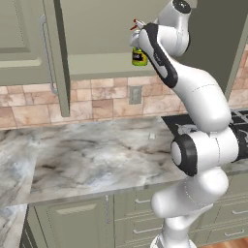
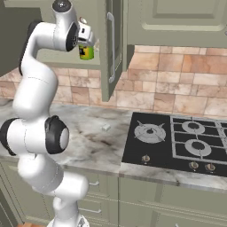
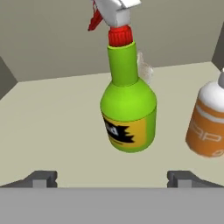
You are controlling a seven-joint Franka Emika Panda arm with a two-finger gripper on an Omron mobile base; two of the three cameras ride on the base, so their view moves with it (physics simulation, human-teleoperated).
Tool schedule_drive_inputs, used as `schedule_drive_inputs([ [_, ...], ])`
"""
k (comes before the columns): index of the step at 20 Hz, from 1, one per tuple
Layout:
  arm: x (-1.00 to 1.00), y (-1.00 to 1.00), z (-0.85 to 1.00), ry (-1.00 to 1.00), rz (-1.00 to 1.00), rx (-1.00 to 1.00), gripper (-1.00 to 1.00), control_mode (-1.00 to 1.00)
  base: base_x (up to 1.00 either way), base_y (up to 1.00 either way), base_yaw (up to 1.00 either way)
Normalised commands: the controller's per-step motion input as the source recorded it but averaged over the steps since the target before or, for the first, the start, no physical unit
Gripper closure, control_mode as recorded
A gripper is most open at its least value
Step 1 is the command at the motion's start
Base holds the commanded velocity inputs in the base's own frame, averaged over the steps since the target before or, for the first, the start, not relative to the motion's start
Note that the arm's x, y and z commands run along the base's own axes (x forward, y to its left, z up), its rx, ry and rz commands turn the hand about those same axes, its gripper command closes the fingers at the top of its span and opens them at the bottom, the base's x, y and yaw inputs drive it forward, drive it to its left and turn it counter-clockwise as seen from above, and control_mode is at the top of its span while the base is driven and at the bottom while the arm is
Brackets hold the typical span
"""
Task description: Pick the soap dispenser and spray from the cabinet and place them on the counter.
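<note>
**Up at the cabinet, fingers spread in front of the spray**

Right at the hand cam's bottom edge I've got the fingers (image 3: 112, 178) standing wide apart, holding nothing. Just past them the spray (image 3: 128, 116) stands upright on the cabinet (image 1: 97, 38) shelf, centred between the tips but not touching either one, yellow label facing me, red trigger head up top. The soap dispenser (image 3: 208, 127) sits near it off to one side of that view, also upright on the shelf, partly cut off by the frame edge. From the base cams the arm reaches high into the open cabinet, door swung out, well above the marble surface (image 1: 97, 155). Stovetop (image 2: 177, 142) lies beside that.
</note>
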Motion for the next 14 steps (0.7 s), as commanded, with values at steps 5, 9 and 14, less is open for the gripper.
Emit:
schedule_drive_inputs([
  [5,0.25,-0.14,0.14,0.00,-0.01,0.01,-1.00,-1.00,0.00,0.00,0.00],
  [9,0.18,-0.04,0.01,0.00,0.00,0.00,-1.00,-1.00,0.00,0.00,0.00],
  [14,0.10,0.00,-0.10,-0.03,0.00,-0.04,-1.00,-1.00,0.00,0.00,0.00],
])
